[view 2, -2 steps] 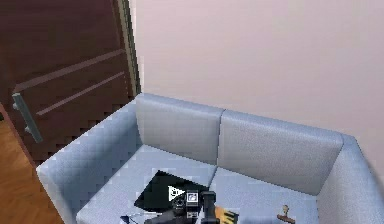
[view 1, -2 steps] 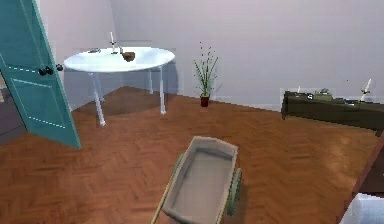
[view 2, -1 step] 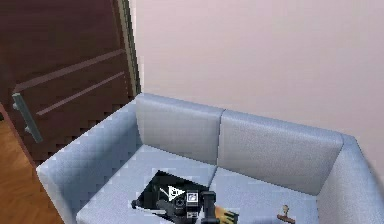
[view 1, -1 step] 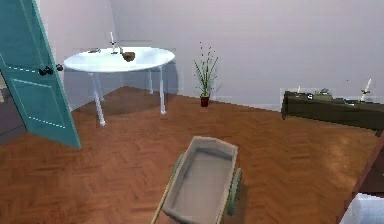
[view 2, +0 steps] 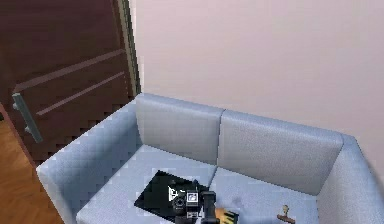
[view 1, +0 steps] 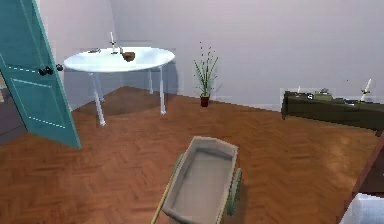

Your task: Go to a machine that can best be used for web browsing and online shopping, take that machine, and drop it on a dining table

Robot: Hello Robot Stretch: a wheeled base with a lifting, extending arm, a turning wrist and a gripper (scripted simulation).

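Your claw shows low in the arm side view, near the middle of the bottom edge, right at the near corner of a flat black slab that looks like a shut laptop. Since the slab lies on a seat behind the claw, you cannot tell whether the claw grasps it or anything else, nor whether the two touch. The slab rests flat on the left seat cushion of a pale blue sofa, close to the seam between the two cushions. Just right of the claw there is a small orange-yellow patch, too small to name. Further right, on the other cushion, stands a little brown object. Behind the sofa rises a plain pale wall, and to that view's left is a dark brown door with a long metal handle. In the forward view, the round white table stands on thin legs at the far left, well apart from the sofa scene, with a small brown bowl-like thing on its top. A teal door hangs open beside it. A potted plant stands against the back wall, and a low dark sideboard with a few small items sits to the right. A pale boxy thing lies on the wooden floor nearest you.
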